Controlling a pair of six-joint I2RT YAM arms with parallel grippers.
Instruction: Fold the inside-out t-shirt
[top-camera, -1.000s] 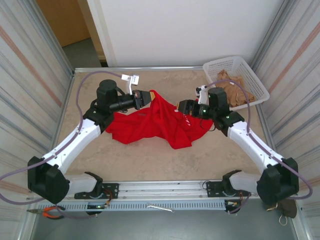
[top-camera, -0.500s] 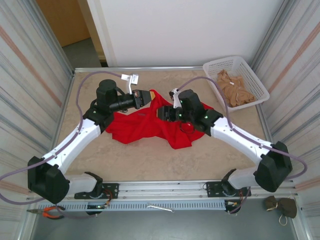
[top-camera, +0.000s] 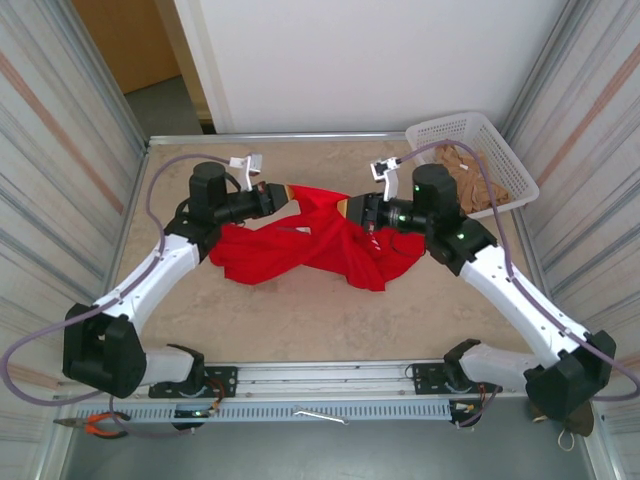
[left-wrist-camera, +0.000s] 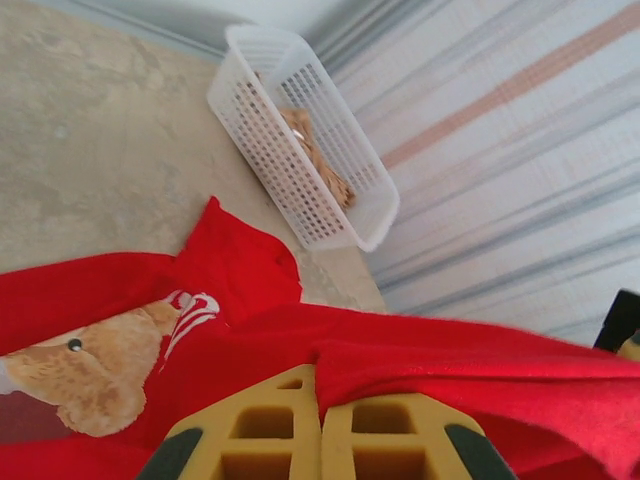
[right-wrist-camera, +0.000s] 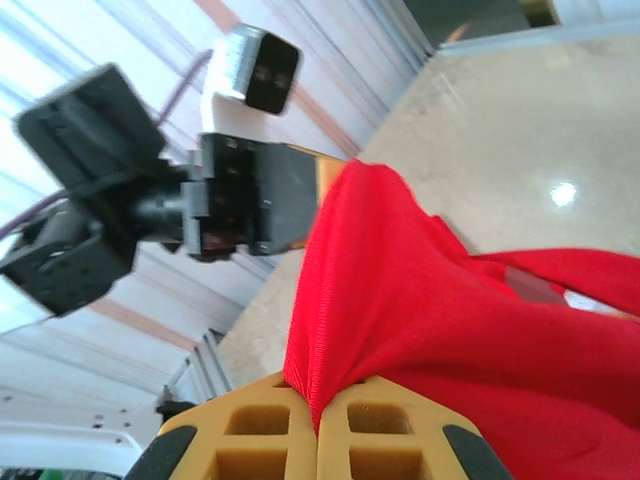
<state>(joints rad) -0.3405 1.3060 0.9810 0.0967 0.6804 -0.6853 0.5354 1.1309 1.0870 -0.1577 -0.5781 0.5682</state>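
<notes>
The red inside-out t-shirt (top-camera: 300, 250) is bunched on the marble table, its top edge lifted and stretched between both grippers. My left gripper (top-camera: 288, 193) is shut on the shirt's left end; in the left wrist view the yellow fingers (left-wrist-camera: 270, 425) pinch red cloth (left-wrist-camera: 450, 360), with a teddy-bear print (left-wrist-camera: 95, 365) below. My right gripper (top-camera: 345, 208) is shut on the cloth a short way to the right. Seen from the right wrist, a red fold (right-wrist-camera: 400, 300) rises from the closed fingers (right-wrist-camera: 260, 440) toward the left gripper's black body (right-wrist-camera: 240, 200).
A white basket (top-camera: 505, 145) holding tan cloth (top-camera: 470, 180) stands at the back right corner; its wall (left-wrist-camera: 290, 160) appears in the left wrist view too. Striped walls enclose the table on both sides. Pliers (top-camera: 95, 425) lie on the front rail.
My right gripper has closed on the shirt near the left gripper and pulled back to the right, lifting the cloth taut. The left gripper kept its grip and shifted slightly left and down.
</notes>
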